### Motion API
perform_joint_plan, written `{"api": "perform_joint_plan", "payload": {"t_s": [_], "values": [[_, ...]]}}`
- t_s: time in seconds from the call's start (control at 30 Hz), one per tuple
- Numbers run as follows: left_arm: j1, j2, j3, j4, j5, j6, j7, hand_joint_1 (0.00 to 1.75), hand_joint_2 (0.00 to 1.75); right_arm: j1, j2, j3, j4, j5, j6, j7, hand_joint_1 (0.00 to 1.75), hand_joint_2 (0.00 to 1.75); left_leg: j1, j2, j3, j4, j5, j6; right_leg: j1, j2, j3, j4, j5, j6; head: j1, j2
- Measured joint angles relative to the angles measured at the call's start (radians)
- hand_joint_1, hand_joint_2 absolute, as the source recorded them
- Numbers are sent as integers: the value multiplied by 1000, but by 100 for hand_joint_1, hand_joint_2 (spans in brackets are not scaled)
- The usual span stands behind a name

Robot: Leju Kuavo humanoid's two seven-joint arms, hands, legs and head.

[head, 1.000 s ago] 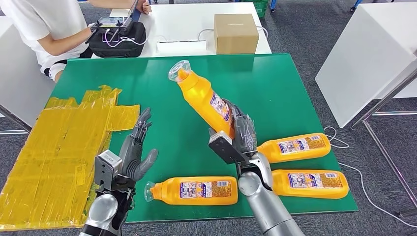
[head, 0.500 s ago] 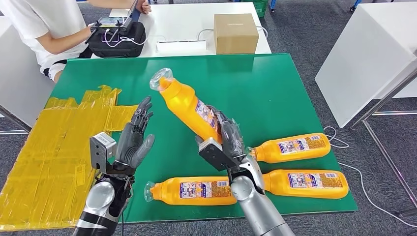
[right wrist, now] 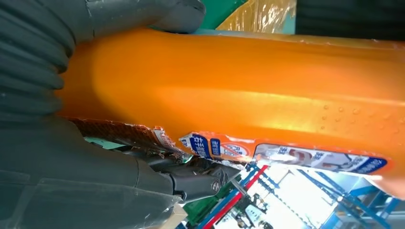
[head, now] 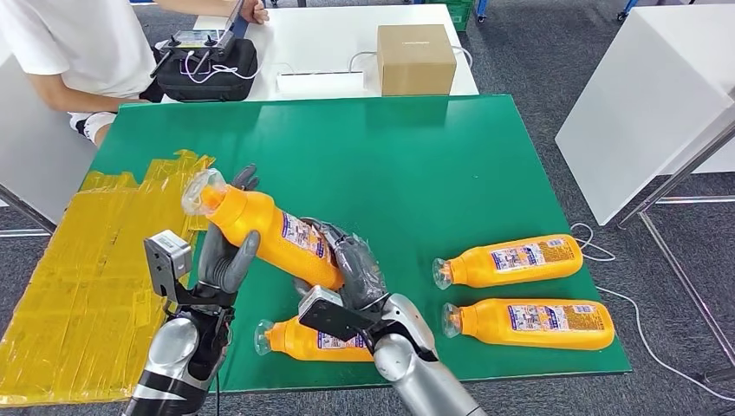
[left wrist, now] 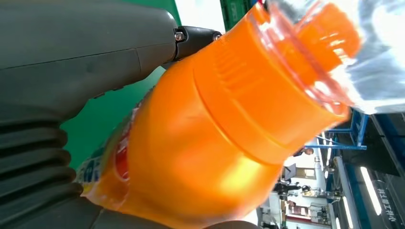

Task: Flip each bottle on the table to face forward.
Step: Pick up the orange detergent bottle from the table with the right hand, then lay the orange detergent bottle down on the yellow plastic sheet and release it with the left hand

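Note:
My right hand [head: 351,276] grips the base of an orange bottle [head: 270,234] and holds it tilted above the green table [head: 485,156], its clear-wrapped cap [head: 201,192] pointing to the left. The bottle's label [right wrist: 310,157] shows on one side in the right wrist view. My left hand [head: 227,258] cups the bottle's neck, with the thumb in front and the fingers standing straight behind. In the left wrist view the bottle's shoulder [left wrist: 210,133] lies against the palm. Three more orange bottles lie flat, label up: one [head: 511,260] at the right, one [head: 530,323] in front of it, and one [head: 299,341] partly hidden under my right hand.
A patch of yellow tape strips [head: 95,260] covers the table's left end. Behind the table sit a person in a white shirt [head: 78,52], a black bag [head: 208,69] and a cardboard box [head: 416,56]. A white table [head: 641,104] stands at the right.
My right hand has swung the held bottle to the left, across the table. The bottle's neck has come into my left hand, which was empty and spread before.

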Motion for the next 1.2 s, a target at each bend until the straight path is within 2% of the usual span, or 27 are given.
{"api": "perform_joint_plan", "payload": {"t_s": [0.33, 0.47, 1.13, 1.17, 1.2], "values": [[0, 3, 7, 11, 12, 0, -7, 1, 175, -1, 7, 60, 3, 35, -1, 1, 175, 175, 0, 0, 0, 0, 0, 0, 0, 0, 0, 0, 0, 0, 0, 0], [1, 3, 13, 19, 28, -1, -17, 171, 175, -3, 9, 88, 3, 48, -9, 13, 175, 175, 0, 0, 0, 0, 0, 0, 0, 0, 0, 0, 0, 0, 0, 0], [7, 3, 31, 23, 66, 28, -50, 175, 175, -19, 11, 130, 35, 16, -53, 28, 175, 175, 0, 0, 0, 0, 0, 0, 0, 0, 0, 0, 0, 0, 0, 0], [7, 3, 31, 23, 66, 29, -51, 175, 175, -19, 11, 130, 35, 15, -55, 27, 161, 175, 0, 0, 0, 0, 0, 0, 0, 0, 0, 0, 0, 0, 0, 0], [7, 3, 31, 23, 66, 29, -52, 175, 175, -19, 11, 130, 36, 14, -55, 27, 117, 175, 0, 0, 0, 0, 0, 0, 0, 0, 0, 0, 0, 0, 0, 0]]}}
